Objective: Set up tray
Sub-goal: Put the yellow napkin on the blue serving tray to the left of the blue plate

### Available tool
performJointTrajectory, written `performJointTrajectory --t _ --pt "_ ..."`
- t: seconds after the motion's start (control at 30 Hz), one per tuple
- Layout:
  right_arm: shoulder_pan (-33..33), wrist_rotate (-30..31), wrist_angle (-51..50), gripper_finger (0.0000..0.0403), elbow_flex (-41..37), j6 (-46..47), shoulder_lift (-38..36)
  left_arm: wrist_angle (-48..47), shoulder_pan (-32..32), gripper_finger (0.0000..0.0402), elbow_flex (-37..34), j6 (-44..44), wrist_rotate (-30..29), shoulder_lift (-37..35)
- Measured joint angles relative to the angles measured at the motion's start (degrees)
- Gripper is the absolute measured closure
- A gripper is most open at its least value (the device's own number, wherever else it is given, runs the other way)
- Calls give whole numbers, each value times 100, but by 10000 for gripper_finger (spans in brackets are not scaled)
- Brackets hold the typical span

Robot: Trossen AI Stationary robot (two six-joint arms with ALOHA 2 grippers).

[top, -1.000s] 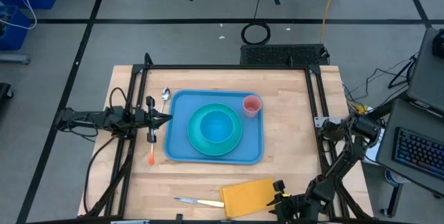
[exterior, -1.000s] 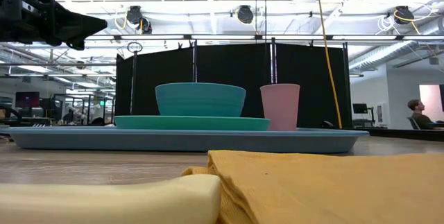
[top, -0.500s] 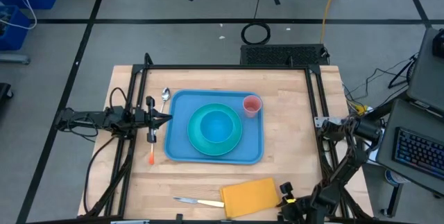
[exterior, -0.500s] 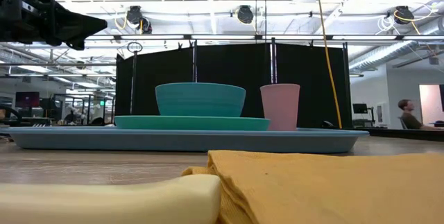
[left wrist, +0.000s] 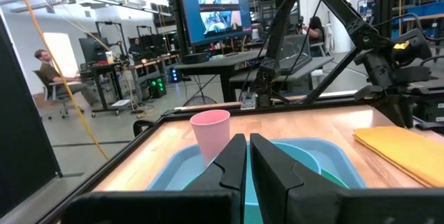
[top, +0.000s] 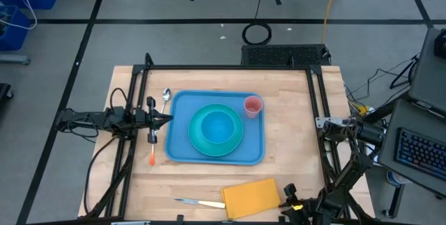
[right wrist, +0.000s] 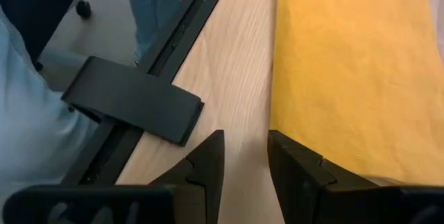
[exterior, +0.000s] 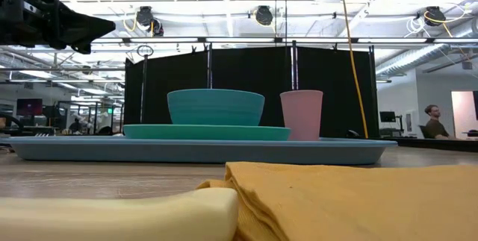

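Tray (top: 214, 132), blue and rimmed, lies in the middle of the worktop (top: 293, 113) and holds a turquoise plate (top: 201, 140) with a matching bowl (top: 217, 125) seated on it, plus a pink cup (top: 252, 106) standing upright in the tray's far right corner. The left pincer (top: 164, 119) hovers just beside the tray's left edge, its fingers closed on nothing. The right pincer (top: 286, 206) sits at the worktop's near edge next to a yellow cloth (top: 251, 197), its fingers parted a little and empty.
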Motion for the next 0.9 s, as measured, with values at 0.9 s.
performJointTrajectory --t 0.9 --pt "-10 654 -13 298 47 -450 303 -2 0 376 0 0 0 0"
